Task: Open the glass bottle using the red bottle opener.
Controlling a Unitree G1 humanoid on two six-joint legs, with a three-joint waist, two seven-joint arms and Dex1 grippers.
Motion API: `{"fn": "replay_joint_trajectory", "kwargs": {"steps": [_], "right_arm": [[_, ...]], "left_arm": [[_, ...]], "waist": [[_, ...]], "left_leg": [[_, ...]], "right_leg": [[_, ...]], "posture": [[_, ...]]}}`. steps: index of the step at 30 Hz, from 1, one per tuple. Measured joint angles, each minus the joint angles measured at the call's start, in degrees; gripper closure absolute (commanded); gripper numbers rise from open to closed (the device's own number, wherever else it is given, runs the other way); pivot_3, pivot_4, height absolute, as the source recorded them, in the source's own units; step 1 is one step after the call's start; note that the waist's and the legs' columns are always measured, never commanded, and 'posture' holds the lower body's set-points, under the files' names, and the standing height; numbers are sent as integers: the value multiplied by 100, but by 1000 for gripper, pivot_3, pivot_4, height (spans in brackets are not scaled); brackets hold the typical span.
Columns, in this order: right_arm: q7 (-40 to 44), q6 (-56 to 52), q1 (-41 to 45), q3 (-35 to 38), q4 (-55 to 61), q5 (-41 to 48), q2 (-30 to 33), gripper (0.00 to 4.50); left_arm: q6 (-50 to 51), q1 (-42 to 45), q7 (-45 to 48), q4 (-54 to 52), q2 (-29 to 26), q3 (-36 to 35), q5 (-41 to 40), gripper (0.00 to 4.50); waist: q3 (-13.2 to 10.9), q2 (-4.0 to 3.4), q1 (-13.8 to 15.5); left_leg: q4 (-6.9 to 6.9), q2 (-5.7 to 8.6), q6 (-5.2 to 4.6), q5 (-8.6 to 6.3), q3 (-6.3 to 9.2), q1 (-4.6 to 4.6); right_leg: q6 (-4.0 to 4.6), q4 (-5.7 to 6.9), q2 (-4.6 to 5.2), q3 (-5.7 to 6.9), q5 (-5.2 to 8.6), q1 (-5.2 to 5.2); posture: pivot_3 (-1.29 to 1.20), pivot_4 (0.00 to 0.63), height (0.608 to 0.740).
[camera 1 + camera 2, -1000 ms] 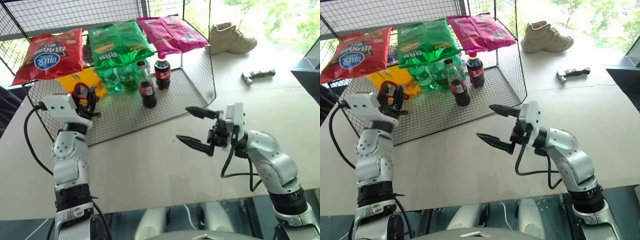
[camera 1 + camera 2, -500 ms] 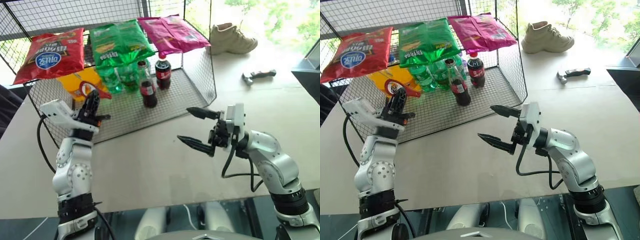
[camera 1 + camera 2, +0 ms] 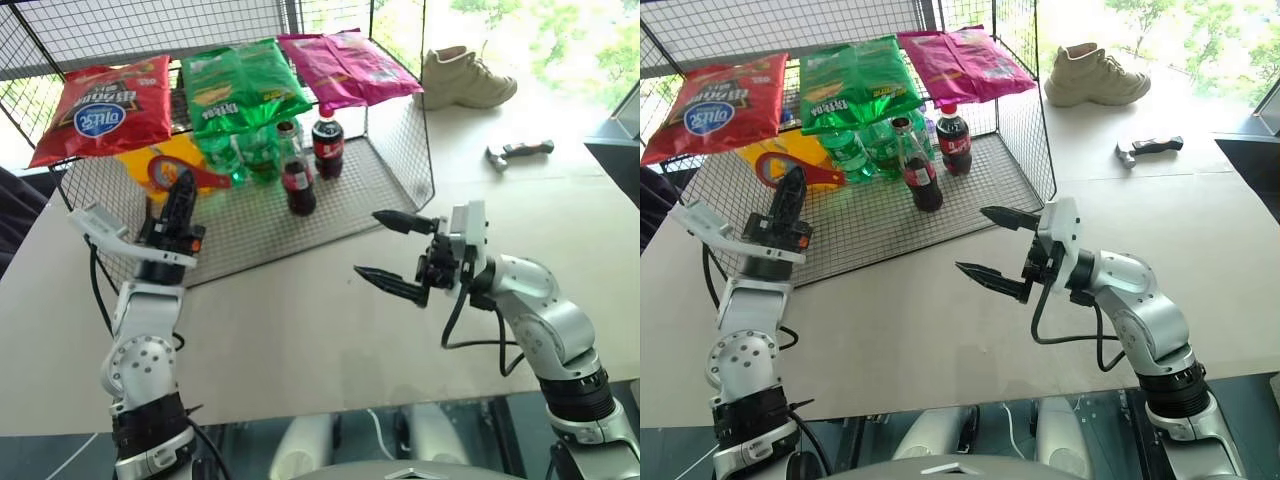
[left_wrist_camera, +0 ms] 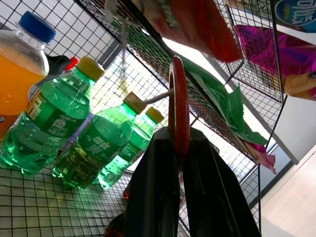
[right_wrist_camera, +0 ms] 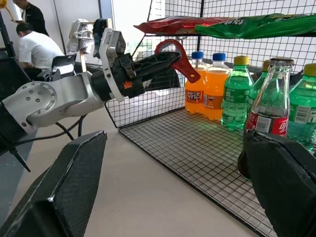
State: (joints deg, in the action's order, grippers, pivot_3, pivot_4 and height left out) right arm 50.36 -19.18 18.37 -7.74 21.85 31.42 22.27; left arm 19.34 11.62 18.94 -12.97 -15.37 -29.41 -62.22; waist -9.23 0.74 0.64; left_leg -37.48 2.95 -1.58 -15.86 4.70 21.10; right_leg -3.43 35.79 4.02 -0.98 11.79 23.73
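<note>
Since a second ago the left arm has rolled its wrist and lifted slightly, so the left end effector (image 3: 182,190) now points up and forward instead of lying sideways; the right arm has not moved.

Left end effector: fingers clenched on the loop end of the red bottle opener (image 3: 163,170). The handle sticks out free to the right of the fingertips, in front of the orange bottles (image 5: 206,84) at the left of the wire rack (image 3: 395,130). In the left wrist view the opener (image 4: 178,106) is edge-on between the two black fingers.

Right end effector (image 3: 388,252): released, jaws spread wide, empty. It hovers over the bench (image 3: 300,330) just in front of the rack's open side and points toward the robot's left.

The glass bottle (image 3: 297,172) stands upright on the rack's mesh floor, cap still on. Green plastic bottles (image 3: 238,155) stand just beside it on its left, and a plastic cola bottle (image 3: 325,143) behind it to the right. Chip bags (image 3: 245,85) lie on the shelf above. A shoe (image 3: 464,78) and a grey-and-black tool (image 3: 516,152) lie well apart on the far right of the bench.

Step in hand: opener acquired and oriented; bottle not yet secured.

Judgement on the next move: the right end effector needs to reach over to the left arm and close on the opener's free handle. It must then hold the opener steady while the left arm lets go of it.
</note>
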Motion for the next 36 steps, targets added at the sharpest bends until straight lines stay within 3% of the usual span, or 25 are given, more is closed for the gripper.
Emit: {"fn": "replay_joint_trajectory", "kwargs": {"steps": [9, 15, 24, 30, 36], "right_arm": [[-29, 17, -2, 0, -1, -79, -1, 0], [-143, -126, 0, -24, -32, -200, 98, 0], [-324, -2323, 529, -285, -36, 303, 537, 0], [-320, -3870, 913, -220, 9, 1559, 520, 0], [-504, -4452, 1121, -6, 48, 2101, 489, 0]], "left_arm": [[37, 136, -102, 75, 0, -128, -140, 4471], [767, -342, 448, -213, -124, 393, -551, 4471], [1885, -292, 1562, -435, -591, 1683, -645, 4471], [2216, 71, 2171, -189, -770, 2100, -451, 4471], [2341, 183, 2591, 46, -805, 2212, -279, 4471]], "waist": [[0, 1, -2], [-2, 3, -5], [-2, 3, -60], [-2, 3, -108], [-3, 3, -126]], "left_leg": [[0, 0, 0, 0, -2, 0], [0, 1, 0, 0, -2, 0], [0, -2, -1, 1, -1, -1], [1, -2, -2, 0, -1, 4], [1, -2, -2, 0, 2, 8]], "right_leg": [[0, -1, 0, -2, 0, 0], [0, -1, 0, -3, 0, 0], [2, 3, -3, -3, 1, 0], [2, -2, -2, -4, 1, 1], [2, -5, -1, 0, 1, 3]], "posture": [[0, 150, 740], [0, 150, 740], [0, 150, 740], [0, 150, 740], [0, 150, 740]]}}
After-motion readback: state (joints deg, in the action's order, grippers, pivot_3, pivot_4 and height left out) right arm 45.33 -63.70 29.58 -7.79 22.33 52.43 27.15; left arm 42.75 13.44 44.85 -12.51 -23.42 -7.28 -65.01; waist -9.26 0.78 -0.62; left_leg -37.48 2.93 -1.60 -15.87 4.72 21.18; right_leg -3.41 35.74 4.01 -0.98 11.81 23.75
